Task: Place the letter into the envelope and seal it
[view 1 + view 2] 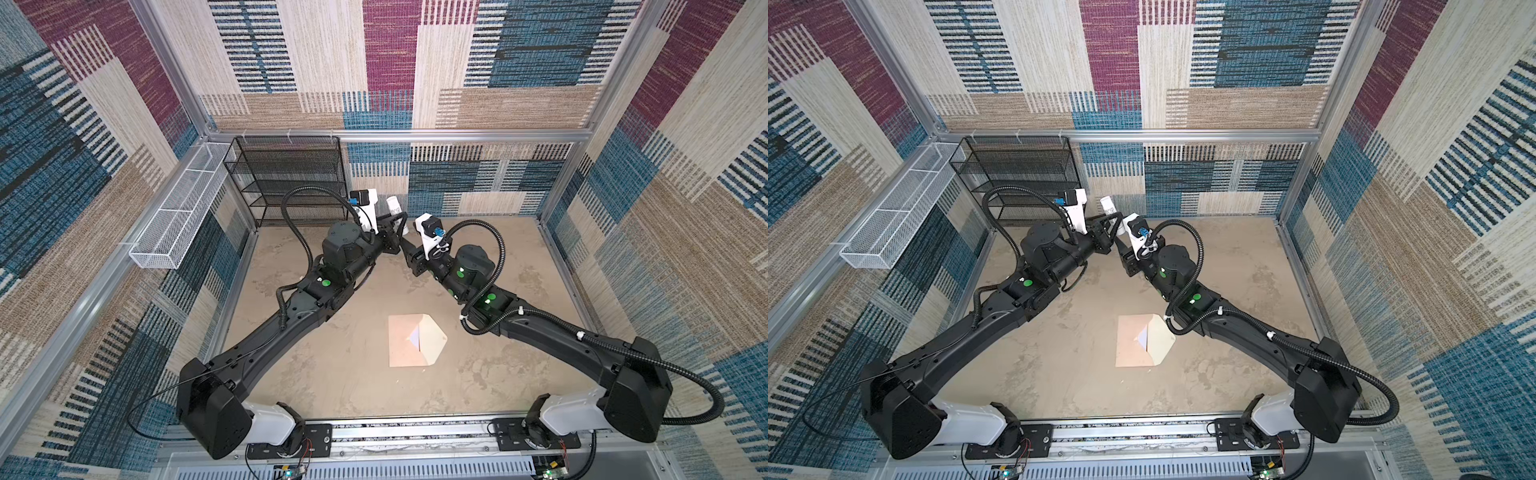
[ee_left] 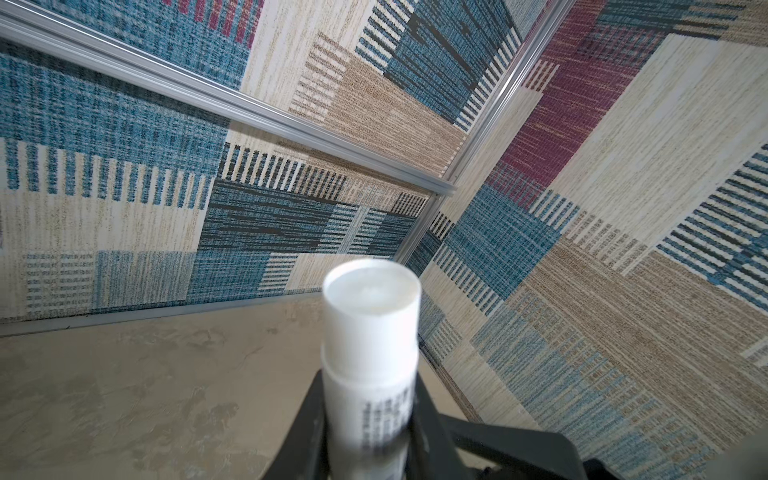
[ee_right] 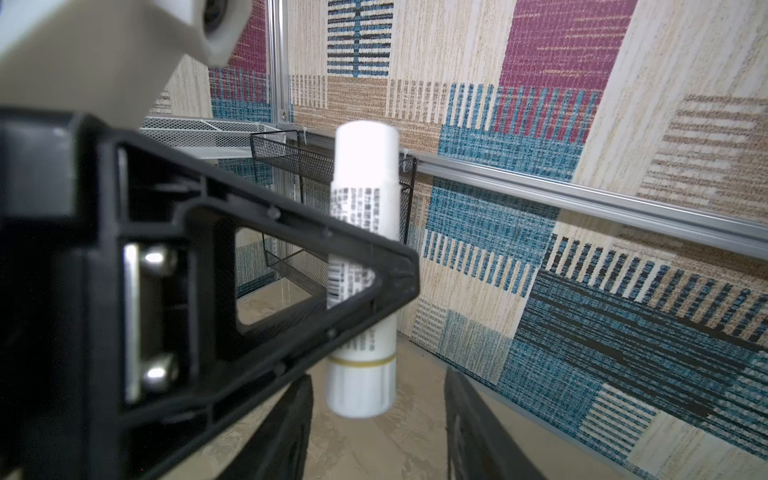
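Looking down from above, I lose the spot where the two grippers meet. In both top views the wrist cameras and cables crowd over it, and only the white ends of the tube (image 1: 392, 204) poke out.

The left gripper (image 2: 370, 399) reads best from its own wrist view. Its jaws are clenched on the tube's printed body, and the cap end stands clear of them. That view cuts off the tube's lower end and shows only a little of the right arm.

The right wrist view fills that in. The tube hangs upright, held at mid-length by the left jaws, and its base looks clear of the table (image 1: 332, 374). The right gripper (image 3: 378, 399) has its jaws parted, one on each side of the tube's ringed base, with a gap on both sides. The label print is too blurred to read.

The envelope (image 1: 405, 345) lies flat on the table, well apart from both grippers, with its cream flap open toward the right. Of the letter (image 1: 417, 337) I see only a small white wedge at the envelope's mouth; the rest is hidden inside. In a top view the right arm's cable (image 1: 1177, 331) covers an edge of the flap. Neither wrist view shows the envelope.
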Tool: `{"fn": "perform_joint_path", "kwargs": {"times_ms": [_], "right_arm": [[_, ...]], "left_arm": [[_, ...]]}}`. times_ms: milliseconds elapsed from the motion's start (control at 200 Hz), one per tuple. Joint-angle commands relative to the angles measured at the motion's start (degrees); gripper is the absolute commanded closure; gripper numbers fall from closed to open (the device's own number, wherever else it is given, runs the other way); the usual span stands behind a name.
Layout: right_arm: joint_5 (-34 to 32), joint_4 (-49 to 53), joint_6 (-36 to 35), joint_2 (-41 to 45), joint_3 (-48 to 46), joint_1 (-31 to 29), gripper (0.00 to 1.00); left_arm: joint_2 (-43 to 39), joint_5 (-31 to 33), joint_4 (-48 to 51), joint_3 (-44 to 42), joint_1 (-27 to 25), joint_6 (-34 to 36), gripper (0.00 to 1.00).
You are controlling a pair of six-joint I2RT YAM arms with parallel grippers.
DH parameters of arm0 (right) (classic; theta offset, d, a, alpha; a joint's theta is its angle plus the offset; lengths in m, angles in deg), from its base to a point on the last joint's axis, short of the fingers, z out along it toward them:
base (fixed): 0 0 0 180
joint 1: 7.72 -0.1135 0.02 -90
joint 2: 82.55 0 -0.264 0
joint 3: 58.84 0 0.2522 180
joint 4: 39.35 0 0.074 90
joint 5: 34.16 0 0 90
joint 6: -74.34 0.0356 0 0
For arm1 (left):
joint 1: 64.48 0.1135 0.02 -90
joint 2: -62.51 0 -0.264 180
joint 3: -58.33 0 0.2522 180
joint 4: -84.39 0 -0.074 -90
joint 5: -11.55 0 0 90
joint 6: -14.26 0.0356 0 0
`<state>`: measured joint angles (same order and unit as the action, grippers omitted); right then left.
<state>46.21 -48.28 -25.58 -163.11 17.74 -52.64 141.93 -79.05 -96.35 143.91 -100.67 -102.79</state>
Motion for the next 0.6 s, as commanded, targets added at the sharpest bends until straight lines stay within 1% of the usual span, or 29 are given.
{"fn": "perform_joint_path", "kwargs": {"times_ms": [0, 281, 506, 591], "right_arm": [[0.09, -0.17, -0.64, -0.78, 1.23, 0.01, 0.5], [1.3, 2.03, -0.99, -2.56, 2.65, 0.06, 0.58], [1.28, 1.36, -1.0, -2.52, 2.57, 0.01, 0.67], [1.17, 1.15, -1.07, -2.5, 2.59, 0.01, 0.69]], "left_arm": [[0.12, 0.58, -0.72, 0.56, -0.18, 0.9, 1.0], [0.21, 0.29, -0.41, 0.71, -0.12, 1.34, 1.0], [0.32, -0.01, -0.44, 0.53, -0.2, 1.12, 1.0], [0.28, -0.23, -0.42, 0.25, -0.18, 0.86, 1.0]]}}
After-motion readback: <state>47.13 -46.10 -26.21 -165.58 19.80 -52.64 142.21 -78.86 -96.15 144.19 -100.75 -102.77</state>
